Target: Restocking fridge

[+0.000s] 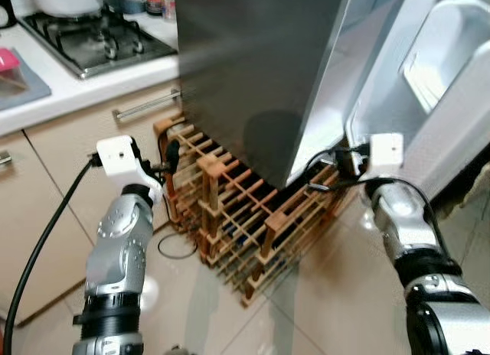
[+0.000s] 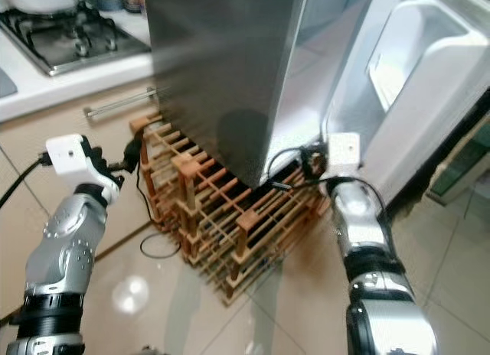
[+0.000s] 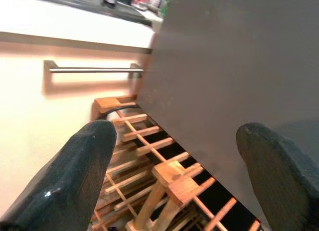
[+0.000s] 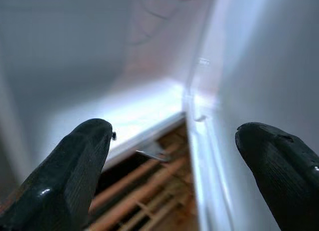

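The tall grey steel fridge (image 1: 253, 72) stands beside the counter, its white-lined door (image 2: 413, 87) swung open, over a slatted wooden wine rack (image 1: 245, 217). Right gripper (image 4: 172, 161) at the door's bottom edge and left gripper (image 3: 174, 171) by the rack are both spread, empty-handed. Nothing's stocked yet, looks like early days.

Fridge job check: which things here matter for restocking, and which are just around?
For the job:
fridge door, swung open
inner door shelf
left gripper, jaws open
right gripper, jaws open

Just around:
wooden rack
stove
drawer handle
black cable
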